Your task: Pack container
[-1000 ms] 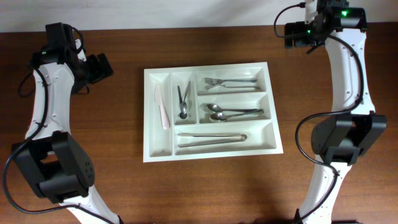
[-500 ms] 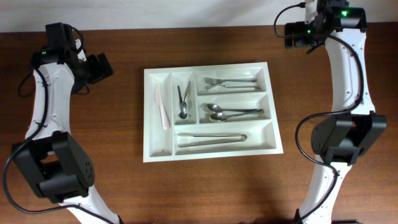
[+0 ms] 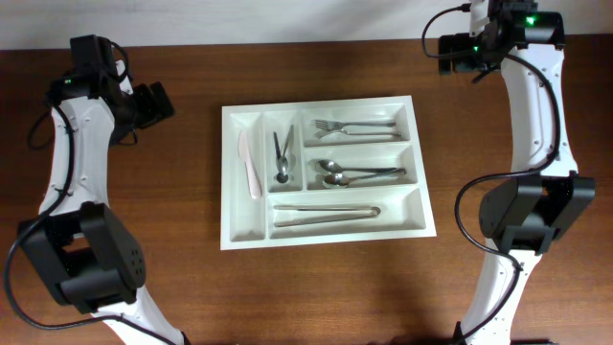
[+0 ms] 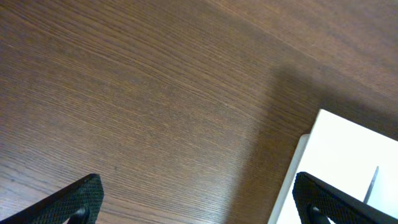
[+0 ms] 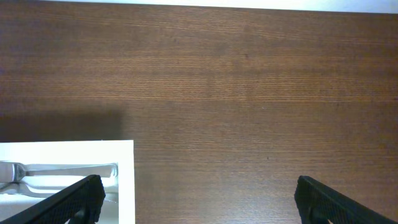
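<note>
Your left gripper [image 3: 158, 103] is spread wide and holds nothing, up over the brown table [image 3: 316, 297]. The white container [image 3: 251, 218] lies flat near it, off to its right, in the middle. Your right gripper [image 3: 446, 56] is wide open and empty too, near the container's far right corner. Forks [image 3: 354, 126], spoons [image 3: 350, 173] and tongs [image 3: 326, 214] lie inside.

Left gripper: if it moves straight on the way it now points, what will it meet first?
Most likely the bare table, just short of the container corner. Nothing lies between it and the open left gripper; depth is unclear.
</note>
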Robot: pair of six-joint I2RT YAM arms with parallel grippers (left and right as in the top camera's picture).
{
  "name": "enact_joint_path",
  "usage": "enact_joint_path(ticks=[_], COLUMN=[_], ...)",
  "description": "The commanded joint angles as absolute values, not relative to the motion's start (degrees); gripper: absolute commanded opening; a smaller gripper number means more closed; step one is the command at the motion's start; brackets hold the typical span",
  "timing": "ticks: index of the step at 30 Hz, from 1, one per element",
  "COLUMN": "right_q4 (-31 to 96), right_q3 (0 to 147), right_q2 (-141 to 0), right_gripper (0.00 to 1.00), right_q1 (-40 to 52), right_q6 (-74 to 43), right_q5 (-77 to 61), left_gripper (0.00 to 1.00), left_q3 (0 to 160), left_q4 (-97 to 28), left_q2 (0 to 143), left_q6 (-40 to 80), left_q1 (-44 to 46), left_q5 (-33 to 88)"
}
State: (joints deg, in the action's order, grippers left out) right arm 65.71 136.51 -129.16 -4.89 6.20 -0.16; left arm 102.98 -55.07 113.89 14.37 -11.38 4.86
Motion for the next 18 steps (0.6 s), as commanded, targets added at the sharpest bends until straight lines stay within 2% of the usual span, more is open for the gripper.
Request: enact_joint_path(ticks=[1,10,18], right_q4=[65.6,65.6,65.6], right_q3=[137.4,137.5,137.5], right_q2=[-128.0,-128.0,-128.0], right_gripper=[0.99,0.99,0.99], right_q1=[-4.5,-4.5,-4.5], right_q6=[5.9,5.9,5.9], right_q5=[0.3,0.3,0.3], left_gripper=[0.99,0.99,0.99], left_q3=[103.9,99.9,80.6], left_q4=[-55.2,-54.8,-51.5], left_q2=[103.7,72.6,43.3], left_q6=[13.4,13.4,13.4], left_q1=[-10.6,-7.2,-4.1], left_q5=[4.6,3.3,-4.8])
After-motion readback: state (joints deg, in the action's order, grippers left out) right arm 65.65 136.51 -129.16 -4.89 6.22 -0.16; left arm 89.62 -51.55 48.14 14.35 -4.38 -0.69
